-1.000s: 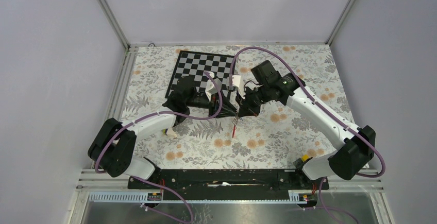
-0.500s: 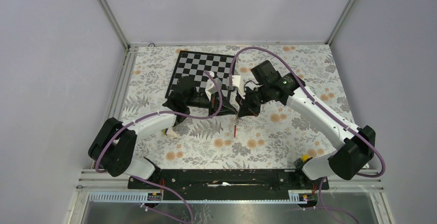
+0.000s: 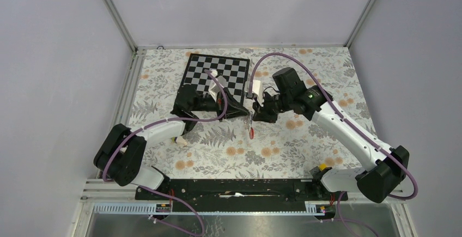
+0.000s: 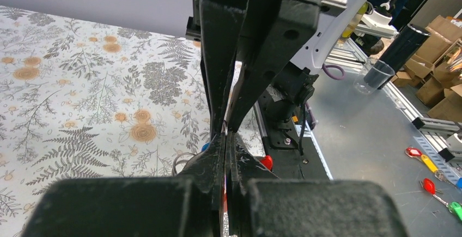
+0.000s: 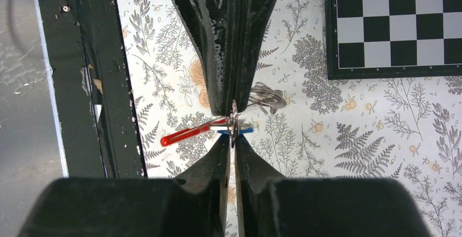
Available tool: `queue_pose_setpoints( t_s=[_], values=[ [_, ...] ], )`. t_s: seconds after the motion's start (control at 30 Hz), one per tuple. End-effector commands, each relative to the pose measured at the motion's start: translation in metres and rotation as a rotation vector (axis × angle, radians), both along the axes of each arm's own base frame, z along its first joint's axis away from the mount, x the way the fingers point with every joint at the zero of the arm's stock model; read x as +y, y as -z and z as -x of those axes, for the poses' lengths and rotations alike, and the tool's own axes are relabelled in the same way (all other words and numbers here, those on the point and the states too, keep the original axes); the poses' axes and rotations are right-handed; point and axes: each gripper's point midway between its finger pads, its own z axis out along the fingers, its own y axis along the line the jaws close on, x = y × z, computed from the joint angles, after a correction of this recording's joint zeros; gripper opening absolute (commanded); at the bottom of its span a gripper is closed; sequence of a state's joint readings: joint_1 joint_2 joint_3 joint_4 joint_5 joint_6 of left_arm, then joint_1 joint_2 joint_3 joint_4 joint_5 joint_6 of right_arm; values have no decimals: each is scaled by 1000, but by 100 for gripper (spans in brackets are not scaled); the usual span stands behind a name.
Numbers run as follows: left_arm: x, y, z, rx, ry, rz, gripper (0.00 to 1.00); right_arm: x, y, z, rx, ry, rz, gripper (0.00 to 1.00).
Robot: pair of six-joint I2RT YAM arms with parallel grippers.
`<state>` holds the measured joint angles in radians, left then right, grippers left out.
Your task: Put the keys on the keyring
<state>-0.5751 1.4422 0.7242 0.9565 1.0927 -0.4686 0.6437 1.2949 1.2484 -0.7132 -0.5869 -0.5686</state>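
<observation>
The keys [image 5: 242, 131] and keyring [image 5: 185, 134] are held together well above the cloth [image 5: 338, 139], between both gripper tips. The left gripper [image 5: 232, 109] is pinching shut at their junction. The right gripper [image 5: 233, 141] is showing a thin gap, and I cannot tell whether it is gripping. Threading seems to be under way, and the next move is calling for fine alignment, with the fingers crowding the joint. The chessboard [image 5: 397, 24] is lying well apart.

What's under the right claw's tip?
A bright red strap, a small blue plastic tag and silvery wire loops poke out above the floral tablecloth; the right claw covers where they join.
</observation>
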Motion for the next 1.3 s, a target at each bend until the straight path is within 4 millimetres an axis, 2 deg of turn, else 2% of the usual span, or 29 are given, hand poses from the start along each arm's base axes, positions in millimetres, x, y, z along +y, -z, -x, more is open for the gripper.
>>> queue_pose_setpoints(
  t_s=[0.0,0.2,0.37,0.57,0.63,0.73,0.87,1.03,1.27],
  values=[
    [2,-21,1,-54,-13,77,0,7,-8,0,-34,-16,-46,11],
    [2,-21,1,-49,-15,86,0,10,-6,4,-19,-33,-68,0],
    [1,-22,-1,-37,-26,99,0,12,-1,9,9,-51,-79,0],
    [1,-22,-6,-27,-47,106,0,12,4,6,15,-25,-72,0],
    [1,-20,-6,-25,-48,101,0,11,3,4,8,-13,-69,5],
    [1,-17,-5,-32,-43,89,0,8,-3,0,-26,13,-65,22],
    [2,-9,-2,-42,-23,67,0,-2,-16,-7,-88,55,-70,33],
    [3,-3,2,-53,3,53,0,-7,-37,-10,-124,73,-106,34],
    [2,-3,5,-56,16,49,0,5,-39,-4,-61,12,-144,34]
  ],
)
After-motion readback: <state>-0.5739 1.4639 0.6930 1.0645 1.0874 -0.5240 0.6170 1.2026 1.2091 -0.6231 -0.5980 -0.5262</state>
